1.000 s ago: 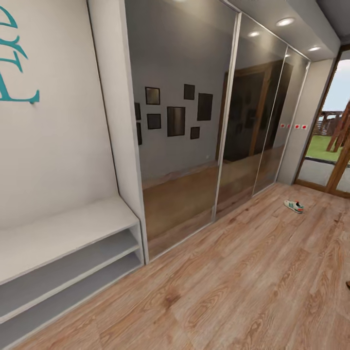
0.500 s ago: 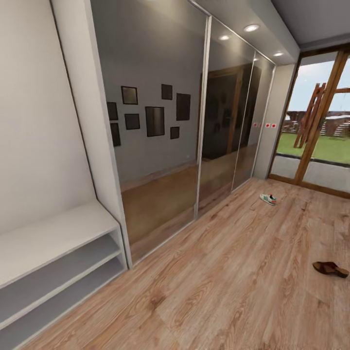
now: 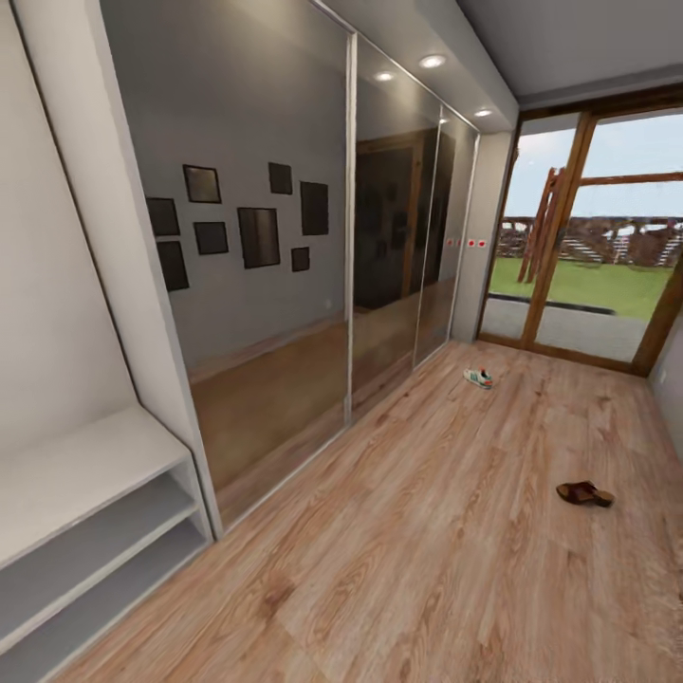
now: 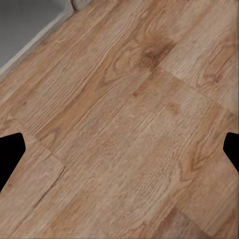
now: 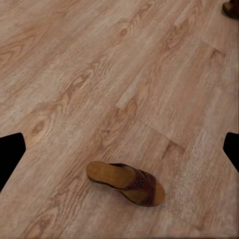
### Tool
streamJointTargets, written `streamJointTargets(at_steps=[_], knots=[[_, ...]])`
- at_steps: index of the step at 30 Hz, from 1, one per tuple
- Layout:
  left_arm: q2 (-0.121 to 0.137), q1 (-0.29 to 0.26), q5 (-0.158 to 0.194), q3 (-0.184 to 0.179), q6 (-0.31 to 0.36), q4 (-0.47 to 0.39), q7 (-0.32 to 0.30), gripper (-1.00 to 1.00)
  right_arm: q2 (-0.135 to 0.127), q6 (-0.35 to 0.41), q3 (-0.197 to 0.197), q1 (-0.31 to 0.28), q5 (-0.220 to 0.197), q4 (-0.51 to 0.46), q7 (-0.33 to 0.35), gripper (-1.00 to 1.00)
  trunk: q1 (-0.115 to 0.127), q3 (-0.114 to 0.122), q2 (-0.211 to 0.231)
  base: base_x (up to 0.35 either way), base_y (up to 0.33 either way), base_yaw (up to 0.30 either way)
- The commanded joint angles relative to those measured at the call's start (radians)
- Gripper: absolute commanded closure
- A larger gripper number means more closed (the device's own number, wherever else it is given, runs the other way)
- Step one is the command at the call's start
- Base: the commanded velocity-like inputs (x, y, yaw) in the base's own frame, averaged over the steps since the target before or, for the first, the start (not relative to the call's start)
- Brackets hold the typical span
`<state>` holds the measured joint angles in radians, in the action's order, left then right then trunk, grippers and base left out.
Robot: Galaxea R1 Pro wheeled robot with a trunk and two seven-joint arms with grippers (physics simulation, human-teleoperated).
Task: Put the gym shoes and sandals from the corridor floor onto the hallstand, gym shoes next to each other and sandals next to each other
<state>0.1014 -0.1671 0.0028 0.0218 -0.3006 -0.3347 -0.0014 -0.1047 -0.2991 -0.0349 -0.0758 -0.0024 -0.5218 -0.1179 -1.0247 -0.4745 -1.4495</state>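
A pale grey bench [image 3: 85, 465] with two open tiers stands at the left beside mirrored doors [image 3: 256, 275]; one sneaker [image 3: 478, 378] lies far down the wood floor [image 3: 427, 569]; one sandal [image 3: 583, 493] lies well right of it; both grippers' fingers [image 4: 11, 154] [image 5: 11, 154] are spread wide, holding nothing.

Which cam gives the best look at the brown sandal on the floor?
Right wrist view: the sandal is large, whole, with footbed and strap clear on the corridor floor. In the head view it is small and distant. The left wrist view gives bare planks.
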Motion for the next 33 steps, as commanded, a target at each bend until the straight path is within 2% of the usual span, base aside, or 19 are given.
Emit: streamJointTargets(at_steps=[1,17,26,33], knots=[[0.0,0.0,0.0,0.002,-0.003,0.001,0.0,-1.0,0.0,-0.003,0.0,-0.001,0.0,0.001,-0.002,-1.0,0.0,-0.001,0.0,0.183,0.163,-0.281],[-0.001,0.0,0.0,0.001,-0.003,0.001,0.0,-1.0,0.0,-0.003,-0.003,-0.001,-0.001,0.002,-0.002,-1.0,0.0,-0.001,0.0,0.217,0.219,-0.281],[0.0,0.0,0.0,0.001,-0.003,0.002,0.0,-1.0,0.0,-0.003,-0.003,-0.001,-0.001,0.002,-0.002,-1.0,0.0,-0.001,0.0,0.115,0.189,-0.281],[0.0,0.0,-0.001,0.001,-0.003,0.002,0.0,-1.0,0.0,-0.003,-0.003,-0.001,-0.001,0.002,-0.002,-1.0,0.0,-0.001,0.0,0.037,0.034,-0.281]])
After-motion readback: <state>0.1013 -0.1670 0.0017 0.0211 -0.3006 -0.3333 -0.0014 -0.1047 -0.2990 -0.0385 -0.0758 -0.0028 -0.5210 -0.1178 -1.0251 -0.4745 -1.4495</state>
